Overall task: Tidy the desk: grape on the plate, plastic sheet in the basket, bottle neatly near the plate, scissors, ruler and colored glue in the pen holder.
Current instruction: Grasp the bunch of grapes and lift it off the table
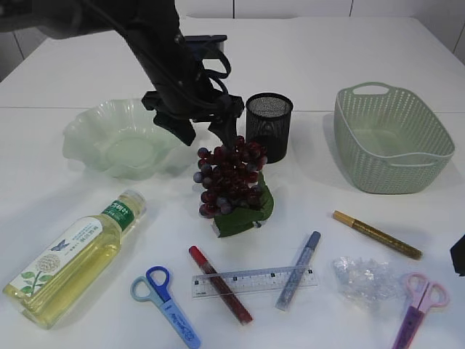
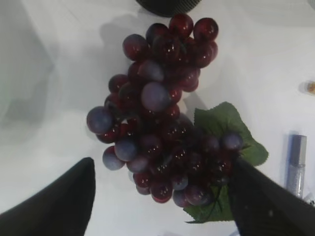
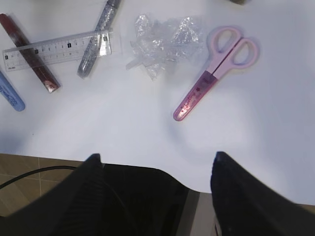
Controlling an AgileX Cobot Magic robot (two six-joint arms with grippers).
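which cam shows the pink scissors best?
Right wrist view: the pink scissors lie whole and unobstructed, closed, handles up-right, beside the plastic sheet. The exterior view catches them only at the bottom right corner, the blade end cut off by the frame edge. The left wrist view does not show them.

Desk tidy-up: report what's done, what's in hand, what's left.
Done: nothing; plate, basket and pen holder hold nothing that shows. In hand: left gripper hangs open over the grapes, not gripping. Left: grapes, plastic sheet, bottle, both scissors, ruler, glue pens.
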